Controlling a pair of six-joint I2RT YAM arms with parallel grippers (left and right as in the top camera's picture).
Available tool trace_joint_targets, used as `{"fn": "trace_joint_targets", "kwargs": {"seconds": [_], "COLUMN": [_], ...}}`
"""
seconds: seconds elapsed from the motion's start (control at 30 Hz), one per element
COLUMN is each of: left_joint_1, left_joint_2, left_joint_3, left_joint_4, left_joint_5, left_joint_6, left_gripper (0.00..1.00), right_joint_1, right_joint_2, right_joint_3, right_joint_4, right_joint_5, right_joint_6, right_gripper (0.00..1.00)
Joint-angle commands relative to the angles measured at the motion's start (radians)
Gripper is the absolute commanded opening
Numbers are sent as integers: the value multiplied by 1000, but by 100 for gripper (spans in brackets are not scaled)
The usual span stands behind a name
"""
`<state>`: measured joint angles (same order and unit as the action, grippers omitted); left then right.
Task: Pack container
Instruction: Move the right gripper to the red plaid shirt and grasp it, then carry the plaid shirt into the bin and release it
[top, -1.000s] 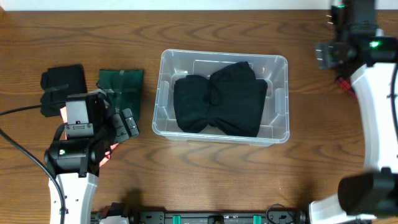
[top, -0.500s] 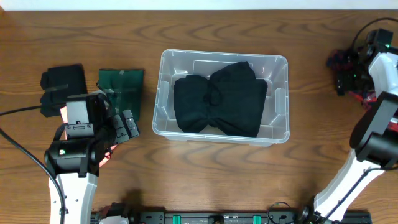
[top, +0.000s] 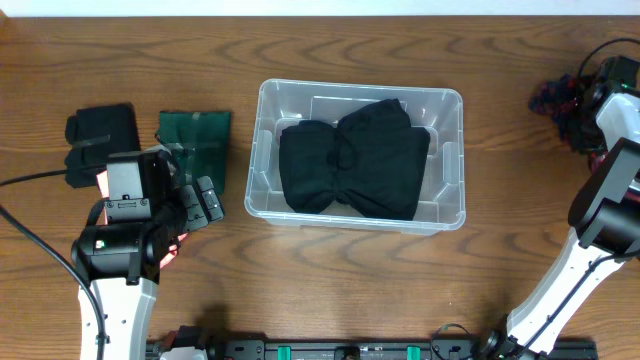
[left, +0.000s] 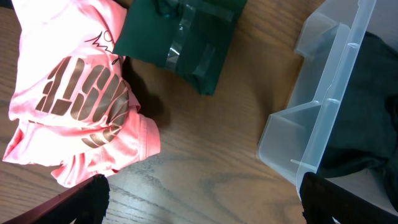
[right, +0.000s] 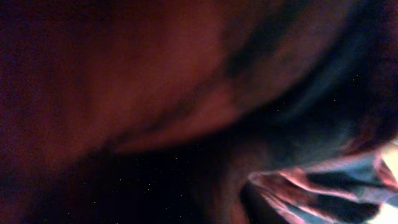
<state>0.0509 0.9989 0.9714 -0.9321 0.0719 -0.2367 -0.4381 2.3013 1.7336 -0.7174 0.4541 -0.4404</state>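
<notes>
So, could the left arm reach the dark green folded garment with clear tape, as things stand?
Probably yes: the dark green folded garment lies uncovered on the wooden table just ahead of the open left gripper, beside the pink printed shirt, nothing between.

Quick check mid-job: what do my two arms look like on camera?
The left arm and right arm have white links and black joint housings. The left shows a green light, a black cable, and black fingers on the left gripper.
</notes>
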Motion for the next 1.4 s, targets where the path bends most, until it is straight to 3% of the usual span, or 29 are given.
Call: {"fn": "trace_joint_targets", "kwargs": {"seconds": [0.0, 0.07, 0.2, 0.53, 0.8, 1.07, 1.37], "left_joint_1": [5, 5, 5, 5, 5, 5, 5], "left_joint_2": [0, 0, 0, 0, 0, 0, 0], "left_joint_3": [21, 21, 21, 21, 21, 21, 21], "left_joint_4": [-2, -2, -2, -2, -2, -2, -2], "left_joint_5": [-1, -1, -1, -1, -1, -1, -1], "left_joint_6": [-9, -9, -9, -9, -9, -9, -9], "left_gripper": [98, 98, 98, 98, 98, 98, 98], "right_joint_1": [-16, -6, 35, 220, 541, 892, 1047], "right_joint_2": [61, 44, -51, -497, -749, -716, -501], "right_joint_3": [-25, -24, -24, -24, -24, -29, -29], "right_joint_4": [-24, -31, -45, -126, -241, -308, -344], "right_joint_5": [-55, -60, -138, -208, -208, -208, -197], "right_joint_6": [7, 28, 51, 141, 274, 470, 512], "right_gripper": [7, 1, 1, 1, 1, 1, 1]}}
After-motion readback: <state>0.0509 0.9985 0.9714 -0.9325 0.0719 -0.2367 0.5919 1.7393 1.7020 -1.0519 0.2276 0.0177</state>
